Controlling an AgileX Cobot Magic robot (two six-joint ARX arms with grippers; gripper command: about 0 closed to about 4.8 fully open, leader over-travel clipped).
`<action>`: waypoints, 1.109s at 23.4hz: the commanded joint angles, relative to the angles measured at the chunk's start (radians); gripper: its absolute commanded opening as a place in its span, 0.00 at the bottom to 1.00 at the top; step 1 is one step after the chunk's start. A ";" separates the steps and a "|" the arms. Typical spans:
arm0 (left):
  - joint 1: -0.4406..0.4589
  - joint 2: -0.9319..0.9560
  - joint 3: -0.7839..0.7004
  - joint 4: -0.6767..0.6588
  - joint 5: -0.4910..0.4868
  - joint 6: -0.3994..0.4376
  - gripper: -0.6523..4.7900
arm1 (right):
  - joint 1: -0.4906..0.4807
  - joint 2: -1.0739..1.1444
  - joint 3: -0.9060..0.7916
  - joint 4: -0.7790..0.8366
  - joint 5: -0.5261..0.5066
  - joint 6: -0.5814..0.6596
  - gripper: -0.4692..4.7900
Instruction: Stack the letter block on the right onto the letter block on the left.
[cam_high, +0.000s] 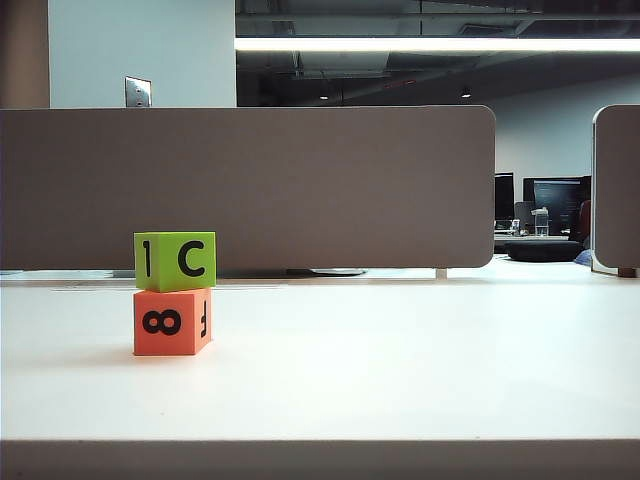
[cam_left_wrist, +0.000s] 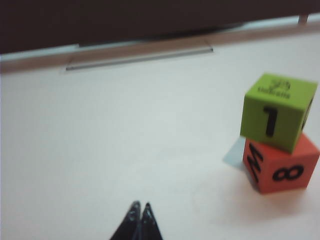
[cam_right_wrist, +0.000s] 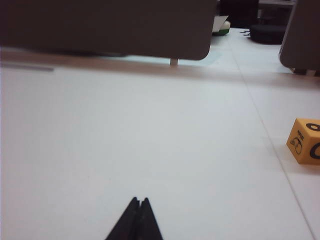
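Note:
A green letter block (cam_high: 175, 261) marked 1 and C rests twisted on top of an orange block (cam_high: 171, 321) marked 8, at the left of the white table. The left wrist view shows the same stack: green block (cam_left_wrist: 279, 111) over orange block (cam_left_wrist: 281, 166). My left gripper (cam_left_wrist: 140, 205) is shut and empty, well above bare table, well apart from the stack. My right gripper (cam_right_wrist: 139, 200) is shut too, with nothing in it, over bare table. Neither arm appears in the exterior view.
A yellow-orange block (cam_right_wrist: 306, 140) lies on the table, seen only in the right wrist view. A grey partition panel (cam_high: 250, 185) runs along the table's far edge, with a second panel (cam_high: 615, 185) at the right. The table's front edge (cam_high: 320, 440) is near the camera.

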 joint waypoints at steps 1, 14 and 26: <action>0.002 0.000 0.003 0.077 0.019 0.025 0.11 | 0.000 0.000 -0.005 0.060 0.006 0.018 0.09; 0.002 0.040 0.003 0.096 0.038 0.048 0.11 | 0.000 -0.002 -0.005 0.010 -0.026 0.099 0.09; 0.001 0.028 0.003 0.085 -0.031 0.045 0.11 | 0.000 -0.001 -0.005 -0.001 -0.026 0.099 0.09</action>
